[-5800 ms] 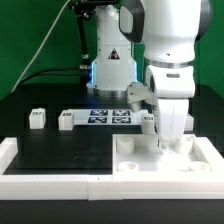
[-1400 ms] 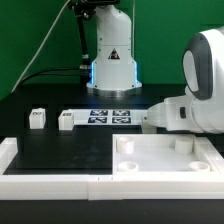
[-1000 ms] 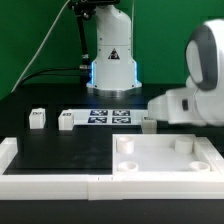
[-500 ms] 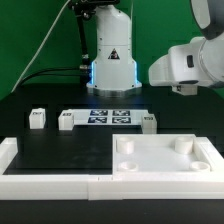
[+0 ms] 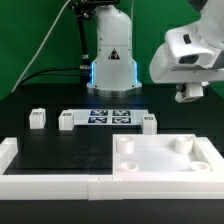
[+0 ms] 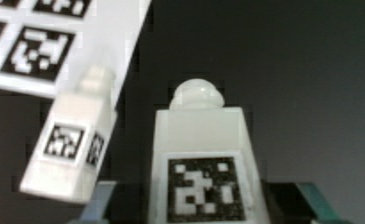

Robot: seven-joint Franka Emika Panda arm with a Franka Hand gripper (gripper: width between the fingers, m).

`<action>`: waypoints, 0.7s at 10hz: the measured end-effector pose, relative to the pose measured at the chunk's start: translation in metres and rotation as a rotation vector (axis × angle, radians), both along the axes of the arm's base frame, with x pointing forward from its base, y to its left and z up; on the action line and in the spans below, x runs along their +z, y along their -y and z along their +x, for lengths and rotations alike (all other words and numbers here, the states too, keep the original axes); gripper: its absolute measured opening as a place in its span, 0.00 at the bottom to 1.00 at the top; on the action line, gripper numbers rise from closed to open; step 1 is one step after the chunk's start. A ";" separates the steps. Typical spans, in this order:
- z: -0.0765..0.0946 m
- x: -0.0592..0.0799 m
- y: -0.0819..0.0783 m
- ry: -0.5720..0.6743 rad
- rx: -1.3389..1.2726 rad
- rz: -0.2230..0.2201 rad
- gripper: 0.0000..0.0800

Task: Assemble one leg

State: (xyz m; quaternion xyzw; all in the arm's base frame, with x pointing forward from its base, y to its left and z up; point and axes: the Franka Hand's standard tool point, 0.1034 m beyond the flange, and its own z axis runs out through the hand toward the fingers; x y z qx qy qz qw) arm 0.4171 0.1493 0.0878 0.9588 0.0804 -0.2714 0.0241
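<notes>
My gripper (image 5: 190, 95) hangs high at the exterior view's right, above the black table behind the white tray-like piece (image 5: 160, 172). In the wrist view the gripper (image 6: 211, 205) is shut on a leg (image 6: 200, 140), a white blocky peg with a tag on its face and its rounded tip pointing away. A second leg (image 6: 72, 140) stands on the black table below, next to the marker board (image 6: 54, 40); it is the leg (image 5: 148, 123) near the tray's back rim. Two more legs (image 5: 37, 119) (image 5: 66, 121) stand at the exterior view's left.
The marker board (image 5: 105, 117) lies at the table's middle back. The robot base (image 5: 110, 55) stands behind it. A white rim (image 5: 50, 185) runs along the front and left. The tray has round sockets (image 5: 182, 145) at its corners.
The arm has swung up and away from the tray's right side to a high position at the exterior view's right. The three legs on the table have not moved.
</notes>
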 end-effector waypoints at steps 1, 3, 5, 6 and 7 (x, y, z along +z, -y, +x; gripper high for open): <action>0.002 0.003 0.006 0.094 -0.013 0.016 0.36; 0.021 0.014 0.012 0.240 -0.019 0.052 0.36; 0.023 0.012 0.008 0.423 -0.020 0.096 0.36; 0.030 0.014 0.008 0.518 -0.002 0.130 0.36; 0.043 0.020 0.010 0.560 0.022 0.155 0.36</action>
